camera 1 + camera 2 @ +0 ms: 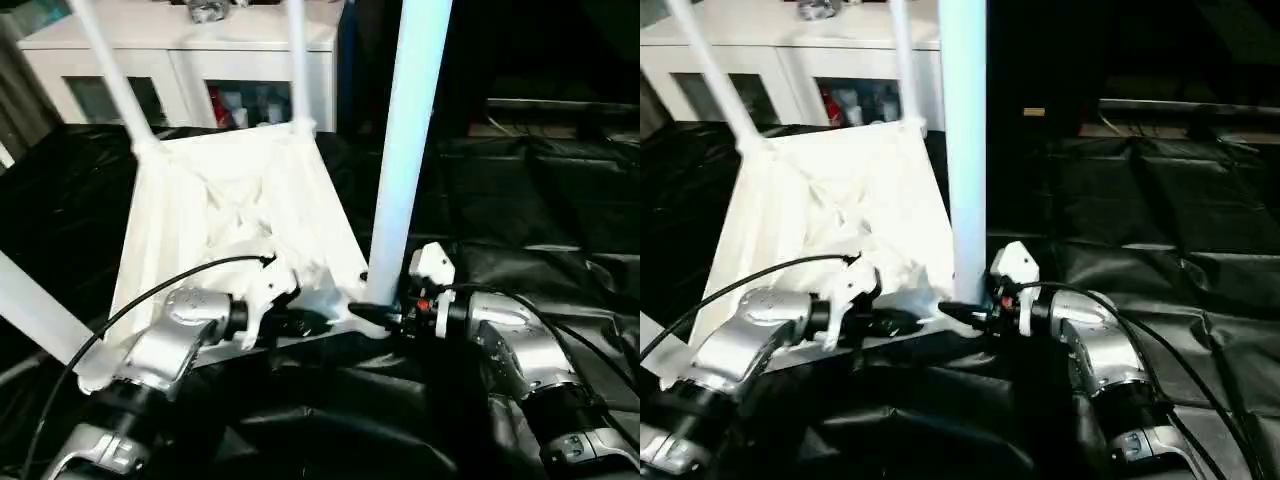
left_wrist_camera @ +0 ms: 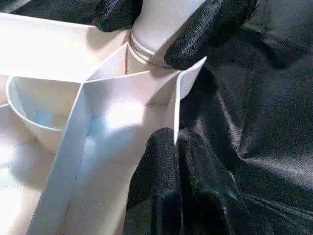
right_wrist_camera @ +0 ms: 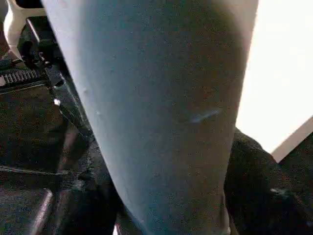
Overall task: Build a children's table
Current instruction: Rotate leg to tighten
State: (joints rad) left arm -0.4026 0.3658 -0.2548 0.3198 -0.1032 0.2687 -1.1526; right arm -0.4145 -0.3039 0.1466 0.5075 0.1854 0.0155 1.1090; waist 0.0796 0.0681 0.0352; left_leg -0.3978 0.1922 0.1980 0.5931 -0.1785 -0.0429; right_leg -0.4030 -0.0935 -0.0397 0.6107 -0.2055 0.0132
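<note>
Table top (image 1: 230, 215), upside down on black sheet (image 1: 540, 230) — right gripper (image 1: 372, 312) clamps leg (image 1: 405, 150); left gripper (image 1: 300, 322) pinches top's rib.

The upturned table top (image 1: 235, 215) is plain white, its ribs casting pale grey shadows, and the near leg (image 1: 405, 150) is white with a bluish tint. Glossy black sheeting (image 1: 540, 200) covers the surface beneath. The cabinet (image 1: 190, 60) is white, the forearms (image 1: 510, 340) silver, and the right pincer (image 2: 161, 36) black.
</note>
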